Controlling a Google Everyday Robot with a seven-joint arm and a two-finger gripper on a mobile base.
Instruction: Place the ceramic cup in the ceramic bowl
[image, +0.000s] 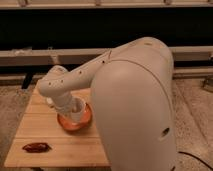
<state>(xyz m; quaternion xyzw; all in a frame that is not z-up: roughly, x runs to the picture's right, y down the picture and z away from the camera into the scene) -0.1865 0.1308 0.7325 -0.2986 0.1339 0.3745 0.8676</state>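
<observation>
The task appears to be at or close to its final step. The wide, shallow, orange-terracotta ceramic bowl (75, 121) stands on the pale wooden bench (37, 135), roughly midway between the near and far edges and toward the right side of the visible surface, where the robot's large white body covers the right edge. The white jointed arm (65, 82) reaches down from above the bowl, and its lower end, carrying the claw (75, 111), sits directly over the bowl's interior. The small, round, pale grey-white ceramic cup (80, 107) cannot be separated with confidence from the pale wrist hardware; a pale rounded form inside the bowl's rim is judged to be the cup, either resting in the bowl or held just above its floor. Whether the claw grips the cup or has released it cannot be determined, nor can its opening. Remaining work, as a judgement: confirm the cup is seated and free of the claw, and lift the arm clear without tipping the bowl. Orientation: the pale form suggests the cup is upright, with its long axis vertical and its mouth upward, but this is uncertain. A dark red-brown oblong object (36, 147) lies near the front left corner of the bench, well apart from the bowl.
</observation>
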